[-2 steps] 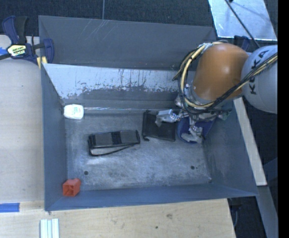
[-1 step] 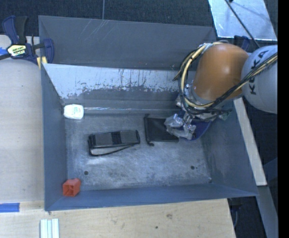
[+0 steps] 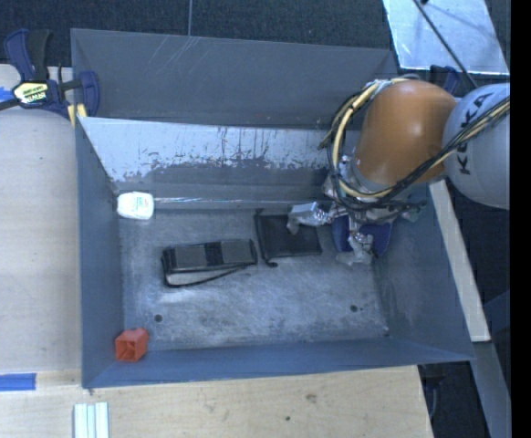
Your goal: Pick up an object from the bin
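Observation:
My gripper (image 3: 337, 223) is low in the bin's right part, under the arm's orange cover. Its metal parts are just right of a flat black square thing (image 3: 282, 236), touching or almost touching that thing's right edge. A dark blue thing (image 3: 380, 237) shows right beneath the gripper, by the right wall; what it is I cannot tell. Further left, a long black thing with a grey top (image 3: 207, 257) lies flat on the floor.
A small white rounded thing (image 3: 136, 206) rests at the back left of the floor. A red cube (image 3: 130, 345) sits in the front left corner. The arm and its cables hang over the bin's right wall.

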`<state>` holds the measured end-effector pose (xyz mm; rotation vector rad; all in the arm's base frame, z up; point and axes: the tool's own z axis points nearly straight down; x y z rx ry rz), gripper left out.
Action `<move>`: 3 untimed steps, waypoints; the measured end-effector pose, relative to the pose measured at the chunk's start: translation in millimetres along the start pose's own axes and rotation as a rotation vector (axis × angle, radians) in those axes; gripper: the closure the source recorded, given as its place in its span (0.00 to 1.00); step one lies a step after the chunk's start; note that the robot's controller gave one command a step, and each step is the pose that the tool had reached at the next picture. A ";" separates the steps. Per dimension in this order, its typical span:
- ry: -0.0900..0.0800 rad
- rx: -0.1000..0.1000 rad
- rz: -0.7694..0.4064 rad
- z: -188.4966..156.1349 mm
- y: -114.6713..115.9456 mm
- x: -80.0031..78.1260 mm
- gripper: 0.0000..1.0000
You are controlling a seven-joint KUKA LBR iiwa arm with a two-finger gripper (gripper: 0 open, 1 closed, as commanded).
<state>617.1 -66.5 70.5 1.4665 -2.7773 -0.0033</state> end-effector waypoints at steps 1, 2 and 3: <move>-0.005 0.005 0.064 0.1 2.3 -24.5 0.00; -0.006 0.006 0.067 -0.6 1.8 -24.0 1.00; -0.007 0.013 0.070 -137.6 2.7 -19.4 1.00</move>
